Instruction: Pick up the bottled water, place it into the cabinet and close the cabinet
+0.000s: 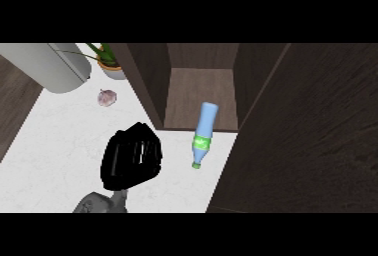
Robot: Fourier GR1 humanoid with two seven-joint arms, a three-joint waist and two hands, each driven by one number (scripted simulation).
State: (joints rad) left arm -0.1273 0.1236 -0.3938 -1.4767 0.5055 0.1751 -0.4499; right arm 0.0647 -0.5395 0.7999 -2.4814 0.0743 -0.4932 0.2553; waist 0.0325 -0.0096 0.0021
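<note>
The pale-blue bottle (pixel 204 134), green-labelled, lies half inside the cabinet (pixel 199 95); the left hand (pixel 133 156) hovers open, empty.

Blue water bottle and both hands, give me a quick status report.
Left hand open over counter, holding nothing; right hand not in view. Blue plastic water bottle lying half across the open dark wooden cabinet floor's front edge. Nothing between hand and bottle.

One bottle (pixel 204 135), one cabinet (pixel 199 95), one hand (pixel 133 157), one potted plant (pixel 109 62), one garlic bulb (pixel 107 97), one grey cylinder (pixel 52 65).
</note>
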